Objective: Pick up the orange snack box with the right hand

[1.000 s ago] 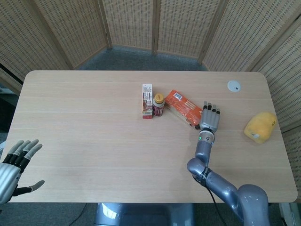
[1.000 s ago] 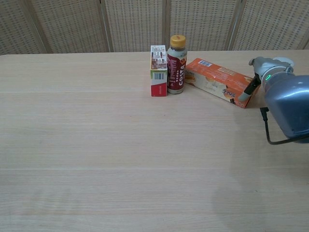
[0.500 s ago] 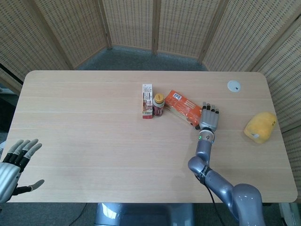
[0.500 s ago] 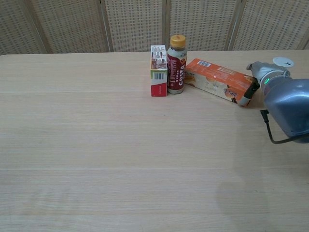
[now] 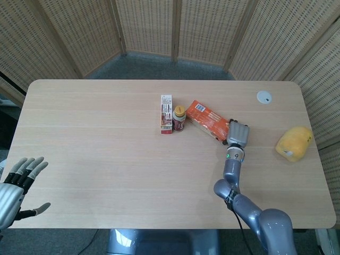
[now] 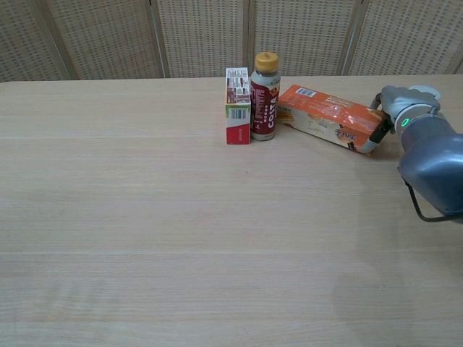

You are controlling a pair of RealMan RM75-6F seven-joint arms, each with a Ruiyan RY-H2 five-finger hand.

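- Right now the orange snack box [image 5: 209, 121] lies flat on the worktop [image 5: 106, 159], right of centre in the head view, its left end just beside the bottle [image 5: 179, 118] and its right end at the right robot hand [image 5: 237, 133].
- The right robot hand has its fingers curled over that right end of the box; whether the thumb closes on the far side I cannot tell, so the hold looks partial.
- Likely risk: a hold on one end only lets the long box pivot or slip out as it lifts.
- Another risk: any push leftward slides the box into the bottle, which could tip against the small carton [image 5: 167, 114] next to it.
- Compared with a second ago, the right fingers, then stretched out flat beside the box, are bent down over its end, and the box has turned slightly.
- The left robot hand [image 5: 16, 186], spread and holding nothing at the lower left of the frame, is unchanged.
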